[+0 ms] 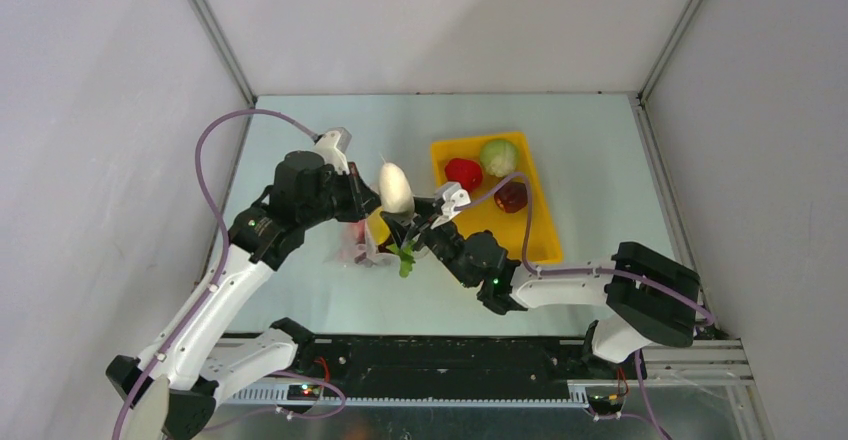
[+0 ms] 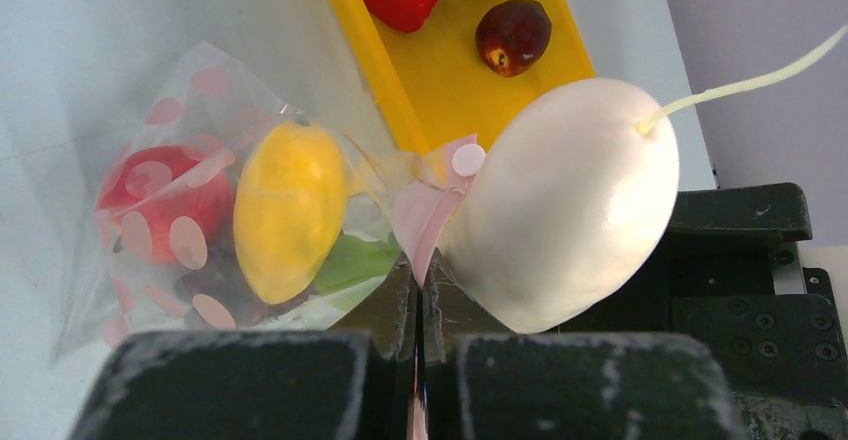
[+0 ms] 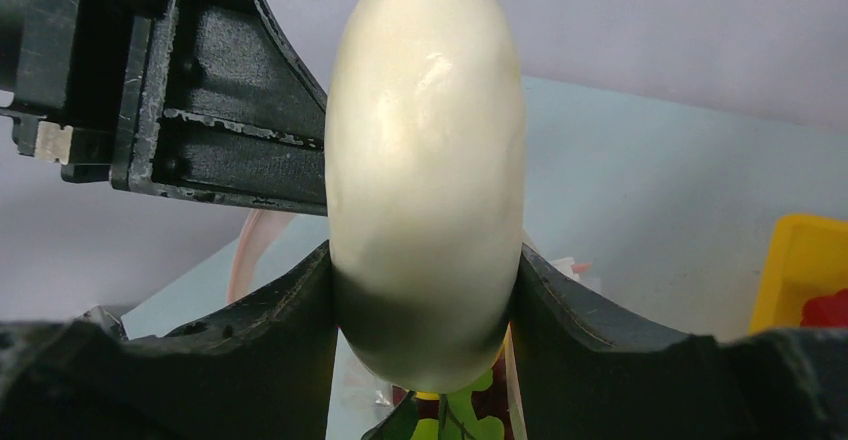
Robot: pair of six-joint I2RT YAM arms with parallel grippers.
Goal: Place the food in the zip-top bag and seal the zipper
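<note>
The right claw [image 1: 405,224] is clenched on the white radish [image 1: 395,187]. Its two fingers [image 3: 280,330] press the lower part of the radish from both sides, and the rounded body with its thin tail stands up above the claw. Some green leaves [image 1: 406,258] hang just under this claw.

The left claw [image 2: 420,312] is shut tight on the pink zipper [image 2: 425,215] of the zip-top bag [image 2: 200,140], pinching the strip between its two fingers. The radish is just to the right of this claw, touching the pink strip or very near to it; I cannot tell if its end is already inside the mouth. The rest of the bag spreads out ahead and to the left of the left claw. Inside it are a red apple [image 2: 150,205], a yellow piece [image 2: 290,210] and a green piece [image 2: 355,260].

Beyond the right claw, the yellow tray [image 1: 545,240] lies on the worktop [image 1: 580,130]. It contains a red pepper [image 1: 463,173], a pale cabbage [image 1: 498,156] and a dark red fruit [image 1: 511,196], all well apart from both claws.
</note>
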